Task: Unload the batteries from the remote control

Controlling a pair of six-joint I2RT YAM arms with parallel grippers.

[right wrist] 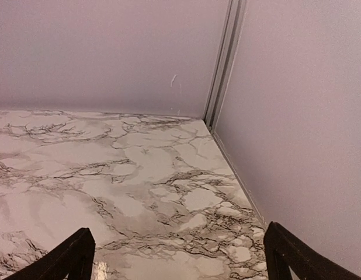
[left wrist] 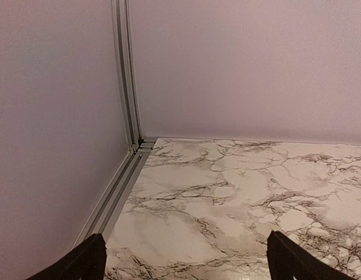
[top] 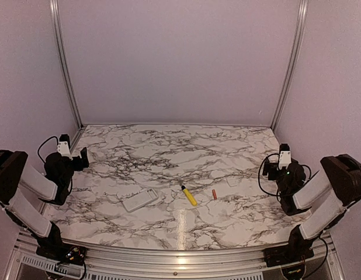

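L gripper [left wrist: 186, 265] + R gripper [right wrist: 177, 259] both wide open, empty; remote control [top: 140, 199] flat, battery [top: 214, 193] well apart

Marble-patterned table [top: 227, 146] shines glossy, catching a light streak near the front; walls [top: 180, 58] look matt and smooth; corner rails [top: 62, 58] are pale satin metal; remote [top: 140, 199] shows smooth white plastic.

left claw [left wrist: 187, 260] spread wide | marble table [left wrist: 239, 192] | corner rail [left wrist: 129, 87]
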